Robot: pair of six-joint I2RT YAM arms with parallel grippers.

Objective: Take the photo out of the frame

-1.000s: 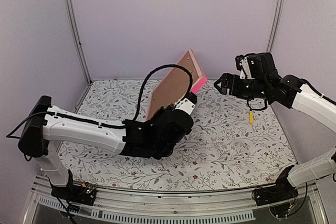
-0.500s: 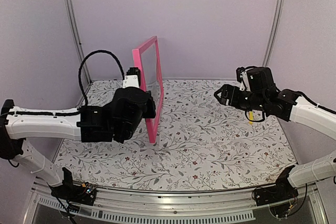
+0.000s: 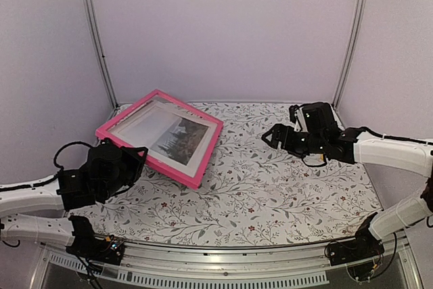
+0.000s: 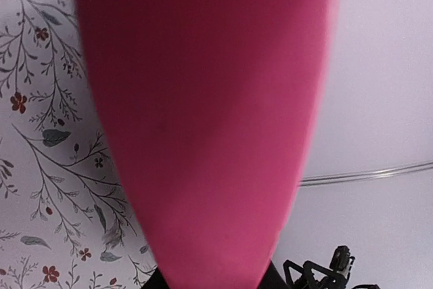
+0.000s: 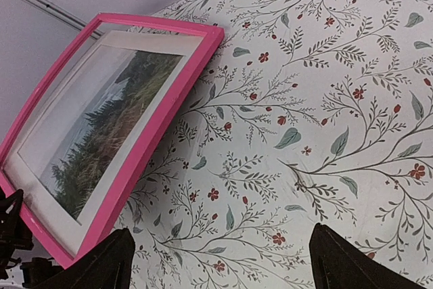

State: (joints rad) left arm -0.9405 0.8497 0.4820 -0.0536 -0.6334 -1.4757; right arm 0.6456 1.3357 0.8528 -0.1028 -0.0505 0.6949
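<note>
The frame [image 3: 169,169], with its narrow pink border, lies tilted and face up at the left of the table. The photo [image 3: 154,124] sits inside it, white margins around a print of trees and pale sky. My left gripper [image 3: 137,155] is shut on the frame's near left edge. In the left wrist view the pink frame [image 4: 203,99] fills the space between the jaws of the left gripper [image 4: 213,279]. My right gripper [image 3: 272,137] is open and empty, over the table to the right of the frame. The right wrist view shows the frame [image 5: 159,116], the photo [image 5: 101,133] and the right gripper [image 5: 223,269].
The table [image 3: 284,187] has a floral cloth. Plain pale walls with metal posts [image 3: 95,38] close in the back and sides. The left arm's black cable loops by the frame's left corner.
The frame has swung from standing on edge to tilted face up, low at the left. My left arm dropped down and left with it. My right gripper shifted slightly left and lower.
</note>
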